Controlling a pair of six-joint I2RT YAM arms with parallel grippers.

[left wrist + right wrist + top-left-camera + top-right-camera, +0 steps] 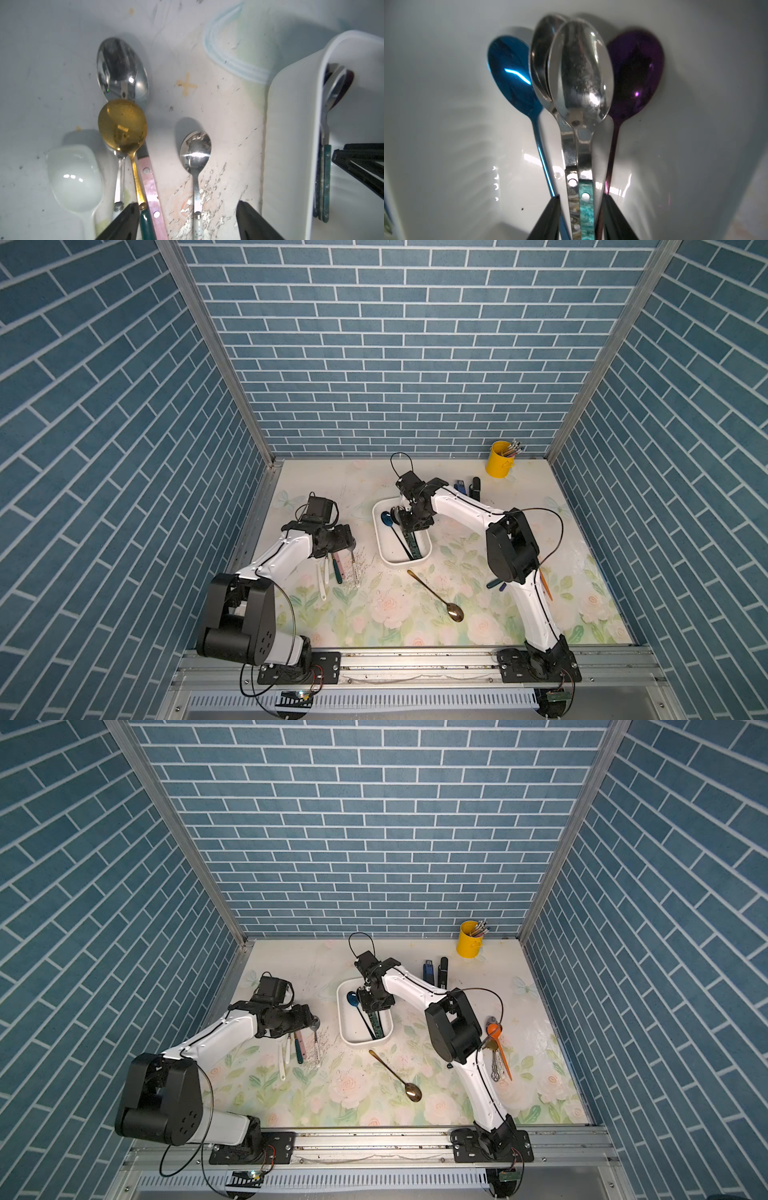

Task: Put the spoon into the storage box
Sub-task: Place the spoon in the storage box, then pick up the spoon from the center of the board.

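Right gripper (581,196) sitting narrowly parted around teal-handled spoon (581,68), now lying in storage box (379,539) on other spoons (510,72), between its jaws. Likely trouble: a finger catching the handle on lifting, dragging spoon out. Left gripper (187,203) hanging wide, empty.

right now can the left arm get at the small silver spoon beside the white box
Probably yes: the small silver spoon lies by itself, its handle between the fingers of the open left end effector, with nothing covering it.
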